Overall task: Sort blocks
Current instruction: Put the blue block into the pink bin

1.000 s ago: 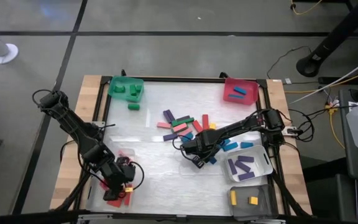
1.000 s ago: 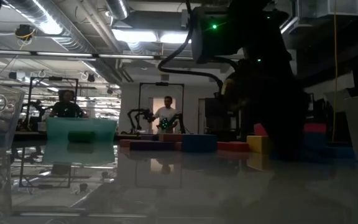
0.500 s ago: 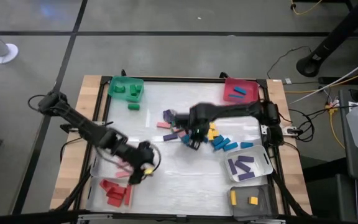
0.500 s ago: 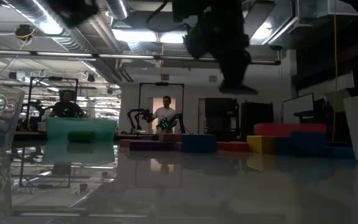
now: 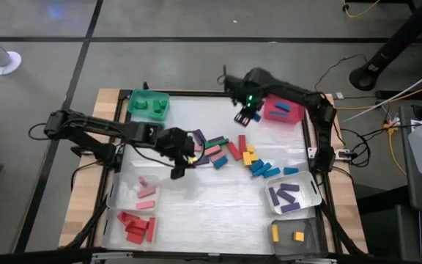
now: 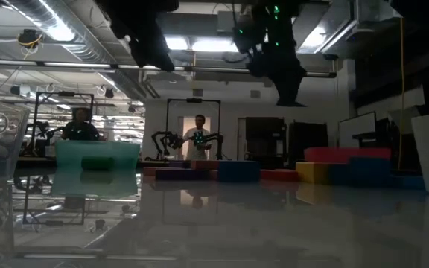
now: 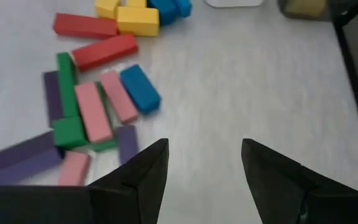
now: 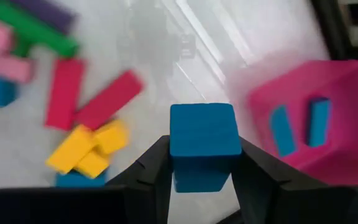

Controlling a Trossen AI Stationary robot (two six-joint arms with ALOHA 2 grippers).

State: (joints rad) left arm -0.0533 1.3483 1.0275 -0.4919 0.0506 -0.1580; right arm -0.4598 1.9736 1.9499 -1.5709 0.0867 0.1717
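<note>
Clamping a blue block (image 8: 204, 144) beside the pink bin (image 5: 283, 108), right end effector (image 5: 245, 115); left end effector (image 7: 204, 171) part open

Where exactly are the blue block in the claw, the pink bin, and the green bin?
blue block (image 8: 204, 138): right wrist view, middle of its front face.
pink bin (image 8: 344, 93): right wrist view, its inner wall.
green bin (image 5: 134, 99): high view, a bare corner of its floor.

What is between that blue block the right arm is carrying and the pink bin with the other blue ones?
Nothing visible. The right end effector holds the blue block up off the table, just beside the pink bin. Only bare table lies between them; the red and yellow blocks lie on the far side, away from the bin.
</note>
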